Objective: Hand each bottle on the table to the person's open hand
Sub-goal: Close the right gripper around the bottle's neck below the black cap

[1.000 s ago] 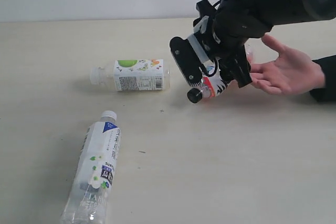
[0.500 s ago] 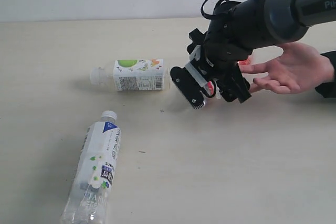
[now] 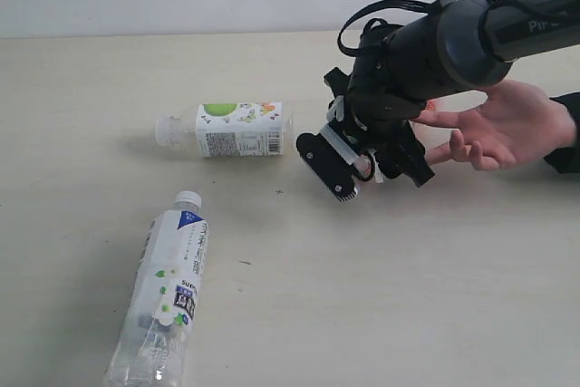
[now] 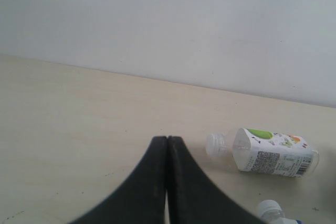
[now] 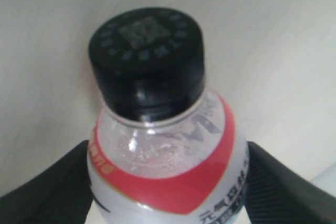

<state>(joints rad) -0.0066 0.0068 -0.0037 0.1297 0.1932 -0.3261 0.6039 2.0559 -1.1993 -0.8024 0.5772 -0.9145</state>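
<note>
The right gripper [image 3: 372,172] has its jaws clamped on the black-capped bottle [image 5: 163,150], just beside the person's open hand [image 3: 503,124]. If the jaws let go too soon, the bottle could drop onto the bench [image 3: 408,296]. The left gripper [image 4: 167,144] has its jaws pressed together.

Exterior view looks down across the desk [image 3: 381,314]. Left wrist, low, shares its green-labelled bottle [image 4: 274,152]; right wrist crowds the black-capped bottle [image 5: 164,145].

letters "pi" on right arm [image 3: 535,24]; chinese characters on black-capped bottle [image 5: 165,145].
</note>
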